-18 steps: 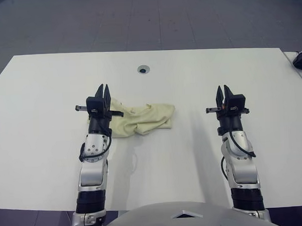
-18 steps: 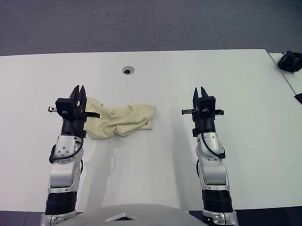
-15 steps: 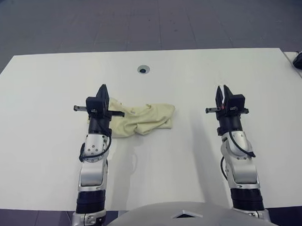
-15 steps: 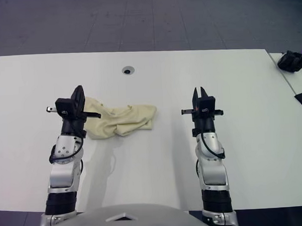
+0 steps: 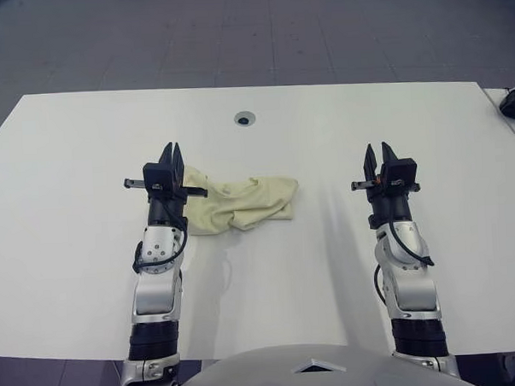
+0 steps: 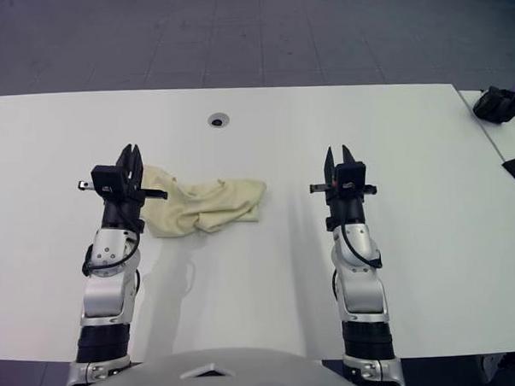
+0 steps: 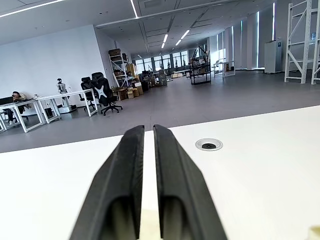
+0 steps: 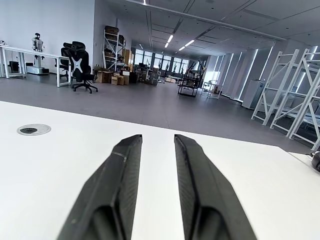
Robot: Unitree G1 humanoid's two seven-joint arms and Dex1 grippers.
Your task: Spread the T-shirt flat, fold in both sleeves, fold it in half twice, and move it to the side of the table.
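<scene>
A pale yellow T-shirt [image 5: 245, 202] lies crumpled in a heap on the white table [image 5: 323, 122], left of the middle. My left gripper [image 5: 171, 148] is at the heap's left edge, pointing away from me, its fingers [image 7: 172, 170] parted by a narrow slit and holding nothing. A sliver of yellow cloth [image 7: 149, 226] shows low between them. My right gripper [image 5: 376, 148] is over bare table well to the right of the shirt, open, with nothing between its fingers [image 8: 120, 175].
A round metal grommet [image 5: 245, 118] is set in the table beyond the shirt. A dark object [image 5: 514, 102] rests on a neighbouring surface at the far right. Bare tabletop surrounds the shirt on all sides.
The left gripper's fingers were open, came together half a second ago, and now stand slightly apart again. The right arm has barely moved. The shirt has not moved.
</scene>
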